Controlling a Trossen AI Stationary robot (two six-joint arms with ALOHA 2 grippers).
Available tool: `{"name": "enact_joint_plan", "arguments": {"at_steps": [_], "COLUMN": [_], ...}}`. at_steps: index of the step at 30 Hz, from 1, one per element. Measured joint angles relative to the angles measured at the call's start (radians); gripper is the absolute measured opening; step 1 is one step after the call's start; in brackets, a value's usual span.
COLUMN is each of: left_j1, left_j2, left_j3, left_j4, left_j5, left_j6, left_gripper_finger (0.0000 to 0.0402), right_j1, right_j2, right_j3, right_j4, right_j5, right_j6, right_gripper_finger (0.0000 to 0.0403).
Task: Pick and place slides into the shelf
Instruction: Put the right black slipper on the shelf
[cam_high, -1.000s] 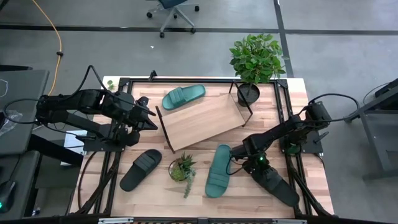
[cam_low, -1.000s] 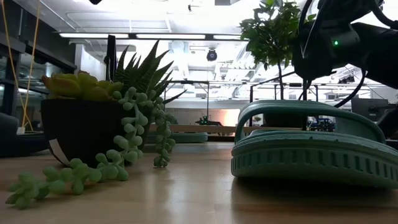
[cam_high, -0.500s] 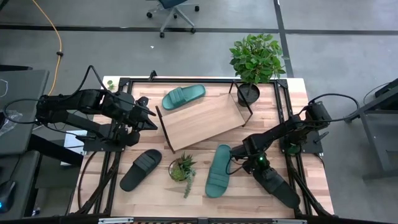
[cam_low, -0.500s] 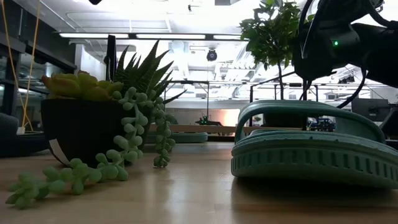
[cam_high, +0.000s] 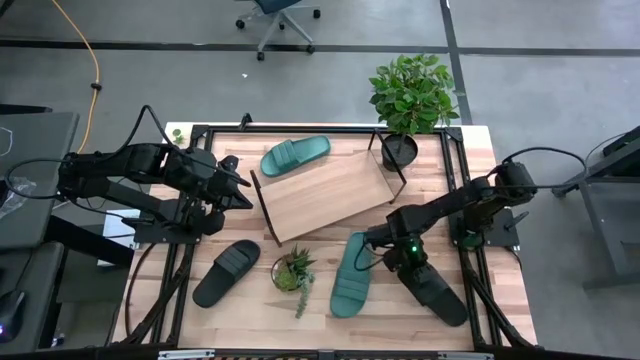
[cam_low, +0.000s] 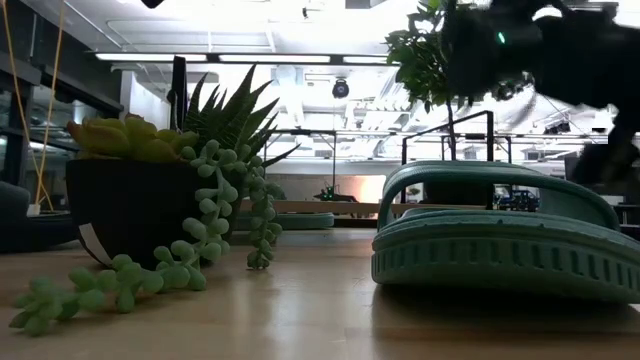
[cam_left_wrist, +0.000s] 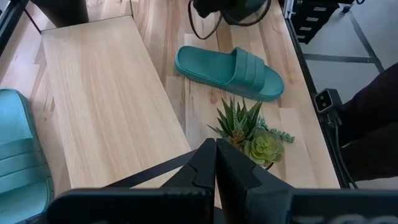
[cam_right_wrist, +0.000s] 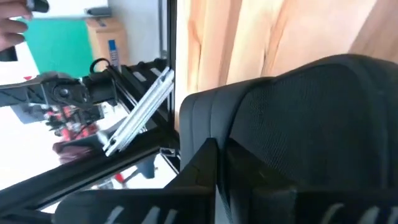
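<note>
The black slide (cam_high: 437, 297) lies out from my right gripper (cam_high: 398, 250) toward the table's near right corner and takes up much of the right wrist view (cam_right_wrist: 298, 106). That gripper is shut on it. A teal slide (cam_high: 350, 273) lies flat just left of it, close in the low view (cam_low: 500, 240). A second teal slide (cam_high: 295, 155) rests by the far edge of the slanted shelf (cam_high: 325, 190). Another black slide (cam_high: 227, 272) lies near left. My left gripper (cam_high: 243, 183) is shut and hovers at the shelf's left end, touching nothing. My right gripper is shut on the black slide at the end nearest the table's middle (cam_high: 410, 268). The fingers (cam_right_wrist: 205, 162) come at it along its length, and the strap (cam_right_wrist: 292, 99) rises just beyond them. I cannot tell whether the slide is clear of the table.
A small succulent pot (cam_high: 292, 270) stands between the near black slide and the teal slide. A tall potted plant (cam_high: 410, 95) stands at the shelf's far right corner. Black frame rails (cam_high: 470, 290) run along the table's right side.
My right gripper has moved toward the table's left, closer to the teal slide, and appears higher in the low view. The black slide has travelled with it, its far end swinging in from the near right corner. My left arm has stayed still.
</note>
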Motion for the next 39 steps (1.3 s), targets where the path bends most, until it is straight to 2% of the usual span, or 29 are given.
{"name": "enact_joint_plan", "arguments": {"at_steps": [14,20,30,39], "left_j1": [0.0,0.0,0.0,0.0], "left_j2": [0.0,0.0,0.0,0.0], "left_j3": [0.0,0.0,0.0,0.0], "left_j4": [0.0,-0.001,-0.001,-0.001], "left_j5": [0.0,0.0,0.0,-0.031], "left_j6": [-0.003,-0.003,-0.004,-0.004], "left_gripper_finger": [0.0001,0.0001,0.0001,0.0001], "right_j1": [-0.09,-0.154,-0.279,-0.386], "right_j2": [-0.067,-0.067,-0.066,-0.035], "right_j3": [0.237,0.321,0.528,0.7], "right_j4": [-0.2,-0.243,-0.359,-0.365], "right_j5": [0.163,0.198,0.198,0.283], "right_j6": [-0.085,-0.105,-0.143,-0.213], "right_gripper_finger": [0.0,0.0,0.0,0.0]}}
